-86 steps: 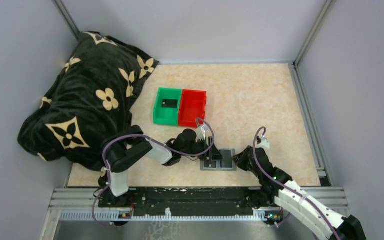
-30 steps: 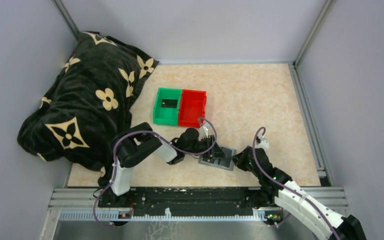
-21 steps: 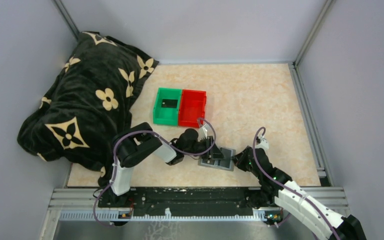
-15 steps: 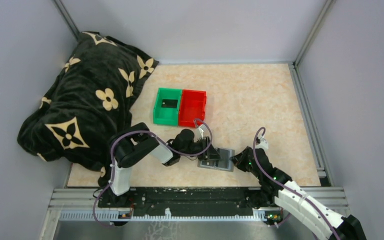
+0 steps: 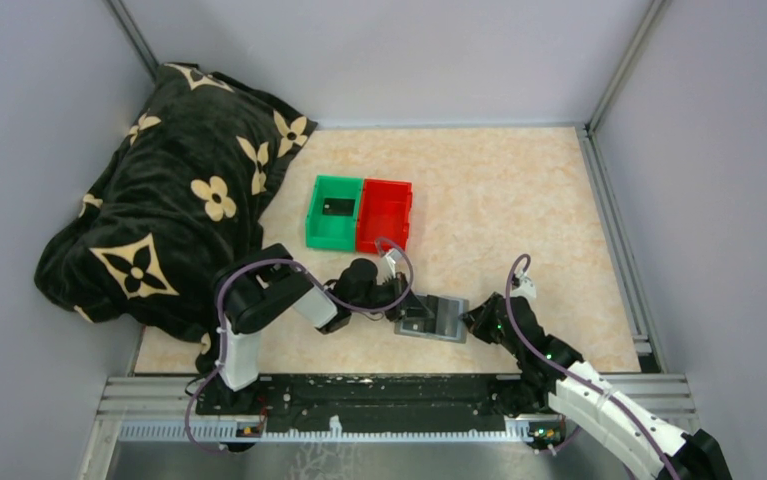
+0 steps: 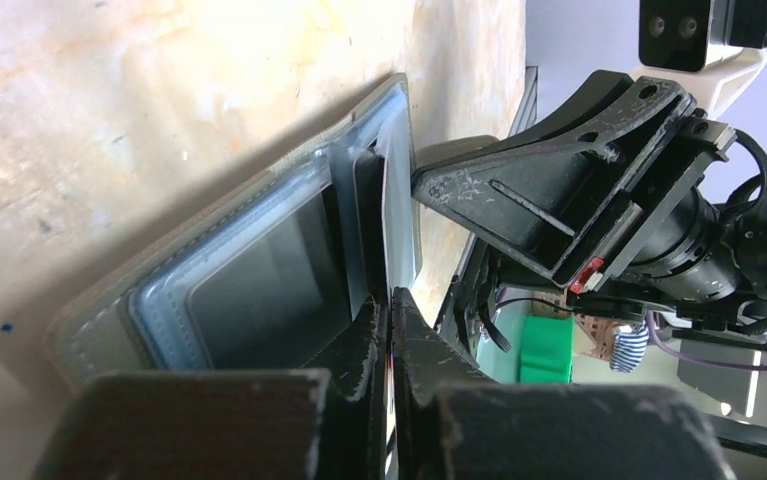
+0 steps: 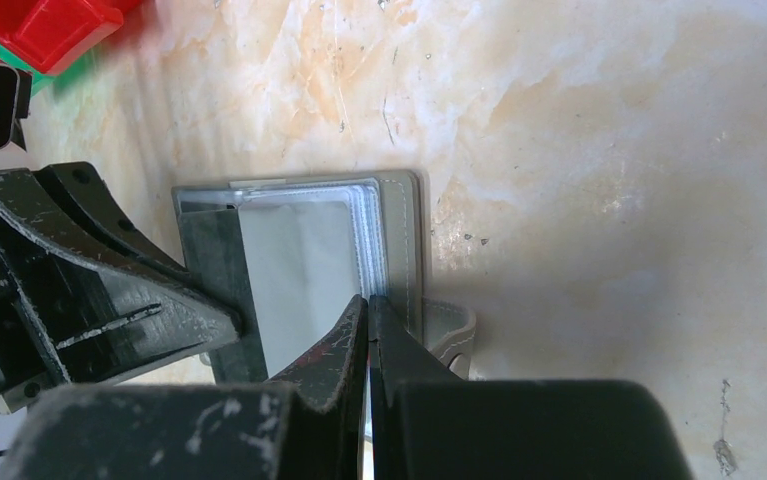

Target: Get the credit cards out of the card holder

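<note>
Teamwork here: the card holder (image 5: 437,318) lies open on the table (image 5: 519,190) near the front, between both arms. The right gripper (image 7: 368,305), clamped shut on nothing, presses on its right panel, apparently to pin it. The left gripper (image 6: 391,305) pinches a dark credit card (image 7: 214,280), seemingly to slide it out.

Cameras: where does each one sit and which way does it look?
Top external: high behind the robot, looking down on the table; left arm and right arm show.
Left wrist: behind left gripper's fingers, pinching a credit card, facing right gripper.
Right wrist: behind right gripper's fingers, facing left gripper.
Both wrist views share the card holder.
</note>
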`<state>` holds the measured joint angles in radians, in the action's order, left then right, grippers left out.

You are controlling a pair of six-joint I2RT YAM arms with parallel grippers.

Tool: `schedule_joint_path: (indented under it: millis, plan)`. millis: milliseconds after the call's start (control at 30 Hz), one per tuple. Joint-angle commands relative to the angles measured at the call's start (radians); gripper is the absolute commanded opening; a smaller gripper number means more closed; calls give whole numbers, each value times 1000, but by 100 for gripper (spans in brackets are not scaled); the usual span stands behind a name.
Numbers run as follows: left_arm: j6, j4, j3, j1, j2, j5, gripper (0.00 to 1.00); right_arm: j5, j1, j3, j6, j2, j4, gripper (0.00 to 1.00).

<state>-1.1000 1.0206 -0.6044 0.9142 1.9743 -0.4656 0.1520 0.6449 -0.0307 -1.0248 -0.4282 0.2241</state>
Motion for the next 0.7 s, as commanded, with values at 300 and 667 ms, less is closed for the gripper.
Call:
schedule_joint_path:
  millis: [300, 667]
  plan:
    - [82, 23, 140, -89, -200, -8, 0, -37, 4, 21, 15, -15, 23, 0]
    - [-3, 417, 218, -131, -236, -115, 0, -326, 4, -7, 198, 174, -325, 3]
